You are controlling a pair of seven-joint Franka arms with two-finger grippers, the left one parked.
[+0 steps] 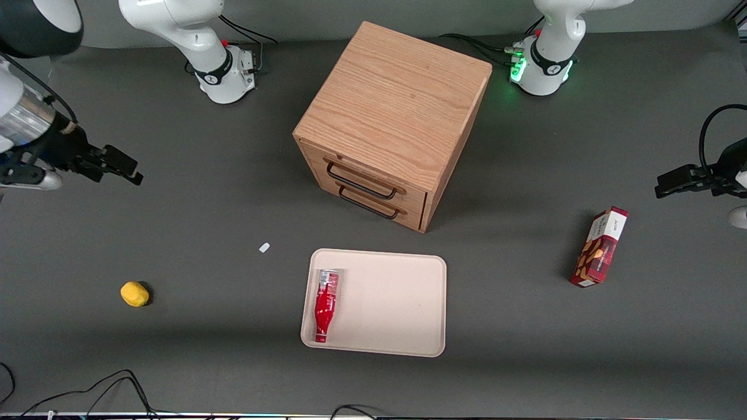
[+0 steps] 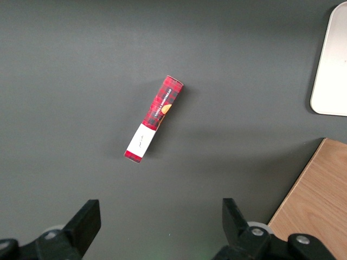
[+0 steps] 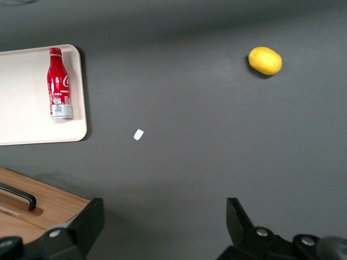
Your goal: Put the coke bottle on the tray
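The coke bottle [image 1: 324, 305] is lying flat on the tray [image 1: 397, 303]. The gripper [image 1: 119, 166], open and empty, is hovering toward the working arm's end; placement looks finished, nothing more needed.

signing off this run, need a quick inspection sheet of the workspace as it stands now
surface: dark grey table, one small white scrap lying loose on it.
job's things: coke bottle lies on its side in the tray, along the tray's rim toward the working arm's end, cap nearer the front camera.
clutter: yellow lemon-like fruit; red snack box toward the parked arm's end; wooden two-drawer cabinet, drawers shut.
grippers: gripper raised above bare table at the working arm's end, jaws open, holding nothing.
cables: black cables along the table edge nearest the front camera.
surroundings: grey wall and the two arms' white bases at the back of the table.
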